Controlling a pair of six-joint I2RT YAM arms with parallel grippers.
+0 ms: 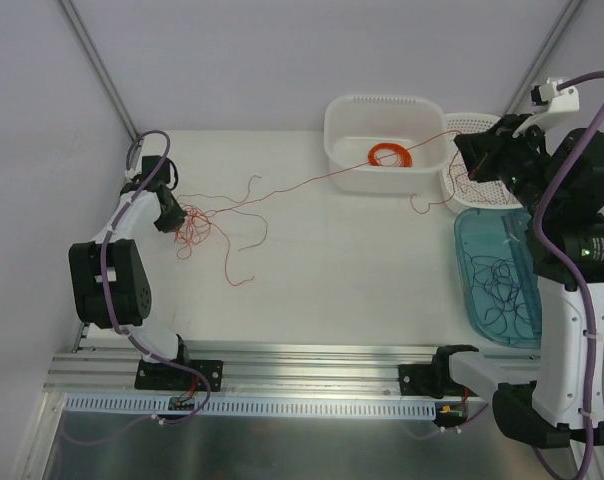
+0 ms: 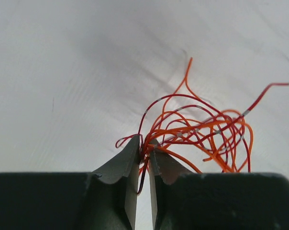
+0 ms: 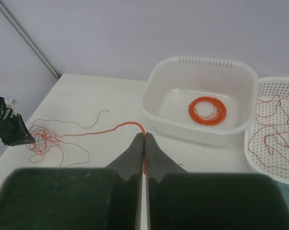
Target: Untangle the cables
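The white table carries three containers along its right side in the overhead view. A teal tray lies at 4 o'clock and holds dark wire loops. A white tub stands at 1 o'clock. A white perforated basket sits just beside the tub at 2 o'clock, with loose red strands lying in it. The right gripper hangs above the basket, near the tub's right wall. Its jaws are pressed together on a single orange-red strand of the cables. That strand runs from the jaws across the tub, toward 9 o'clock, and ends in the main tangle. The left gripper is at 9 o'clock, low over the table, at the left edge of the tangle. Its jaws stand narrow, with only a slim gap, and several red and orange strands are caught between the tips. The tangle is a small scribbly knot held up off the table by the left gripper, with curly tails spreading from it toward 3 and 5 o'clock. A neat orange ring coil lies flat on the tub floor.
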